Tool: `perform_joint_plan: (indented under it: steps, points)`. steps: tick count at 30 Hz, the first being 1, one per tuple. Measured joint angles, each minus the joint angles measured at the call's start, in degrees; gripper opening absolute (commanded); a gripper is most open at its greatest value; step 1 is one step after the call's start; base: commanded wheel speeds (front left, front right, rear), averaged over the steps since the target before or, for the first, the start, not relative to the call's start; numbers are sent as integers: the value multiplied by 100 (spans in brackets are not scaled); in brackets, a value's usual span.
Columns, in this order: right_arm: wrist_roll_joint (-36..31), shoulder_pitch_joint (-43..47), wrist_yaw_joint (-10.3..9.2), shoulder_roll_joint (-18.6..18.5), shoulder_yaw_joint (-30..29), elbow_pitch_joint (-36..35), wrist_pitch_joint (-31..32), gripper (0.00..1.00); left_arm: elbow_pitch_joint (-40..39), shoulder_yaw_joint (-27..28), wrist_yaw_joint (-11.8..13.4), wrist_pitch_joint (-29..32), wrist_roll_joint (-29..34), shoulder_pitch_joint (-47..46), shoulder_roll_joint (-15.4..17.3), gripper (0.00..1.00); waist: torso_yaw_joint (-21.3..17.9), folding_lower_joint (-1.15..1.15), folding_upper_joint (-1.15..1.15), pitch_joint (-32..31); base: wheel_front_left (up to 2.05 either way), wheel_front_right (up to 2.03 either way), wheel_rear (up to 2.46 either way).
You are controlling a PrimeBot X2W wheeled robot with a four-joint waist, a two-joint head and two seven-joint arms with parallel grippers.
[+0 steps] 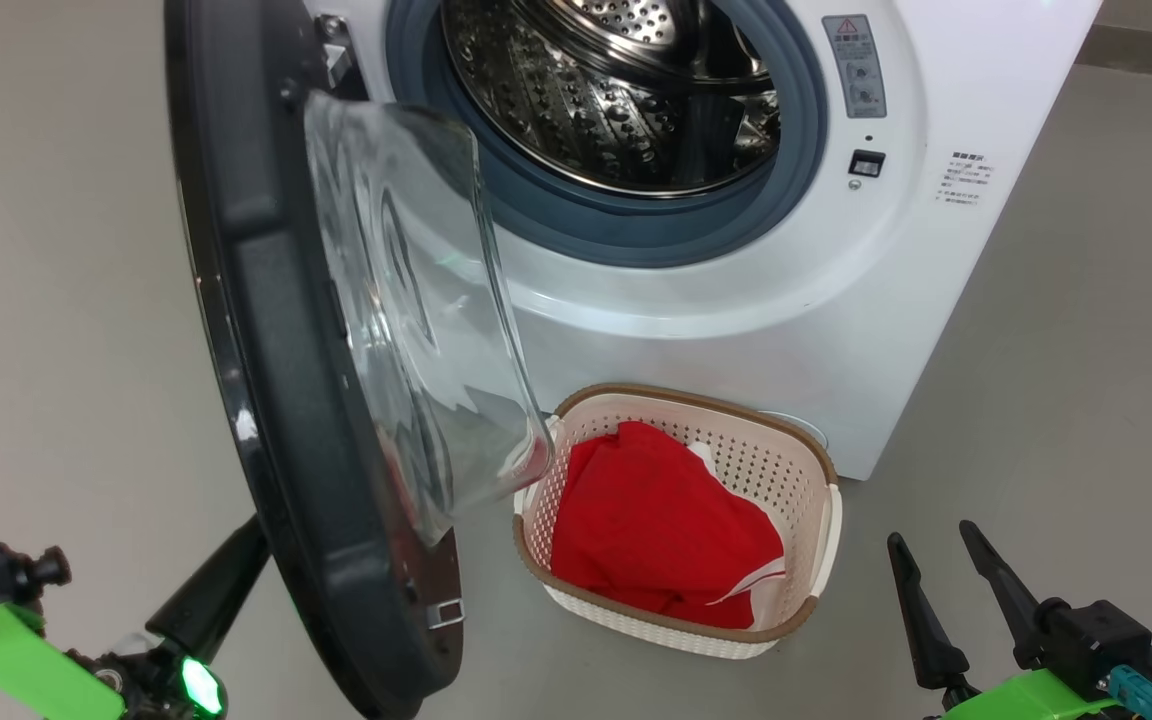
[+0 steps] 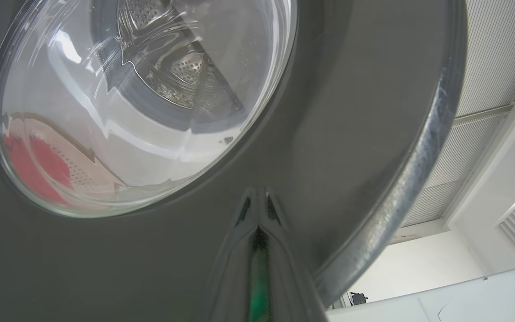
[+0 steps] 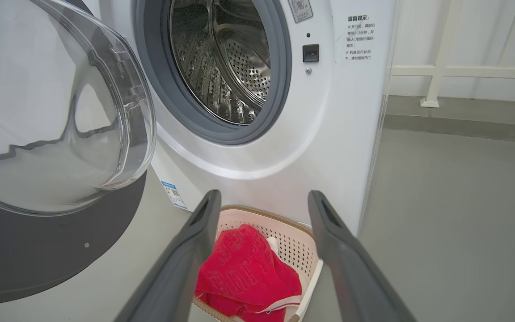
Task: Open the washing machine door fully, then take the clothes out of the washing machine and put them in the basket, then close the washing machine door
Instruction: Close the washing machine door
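The washing machine [image 1: 936, 260] stands with its door [image 1: 266, 330] swung out to the left, glass bowl [image 1: 406, 300] facing the drum [image 1: 616, 100], which shows bare perforated steel. In front of the machine, the basket [image 1: 686, 397] on the floor holds the red clothes [image 1: 656, 520]. My left gripper [image 1: 251, 535] is shut, its tips [image 2: 257, 193] against the door's glossy black outer face [image 2: 351, 112] near the lower rim. My right gripper [image 1: 931, 533] hangs open and empty at the lower right, short of the basket [image 3: 293, 237] and the clothes [image 3: 244, 268].
Grey floor [image 1: 1086, 350] lies open to the right of the machine. A white wall with a rail [image 3: 463, 71] stands behind it. The door's lower edge [image 1: 386, 650] hangs close to the basket's left side. A small blue label [image 3: 172, 194] marks the machine's lower corner.
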Motion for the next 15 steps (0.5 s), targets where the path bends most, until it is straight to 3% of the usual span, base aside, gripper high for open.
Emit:
perform_joint_plan:
  steps: [15]
  points:
    - [0,-164,0,-2,-25,-30,0,100,-19,54,2,543,477,-280,-656,0,-332,0,0,152,0,0,0]
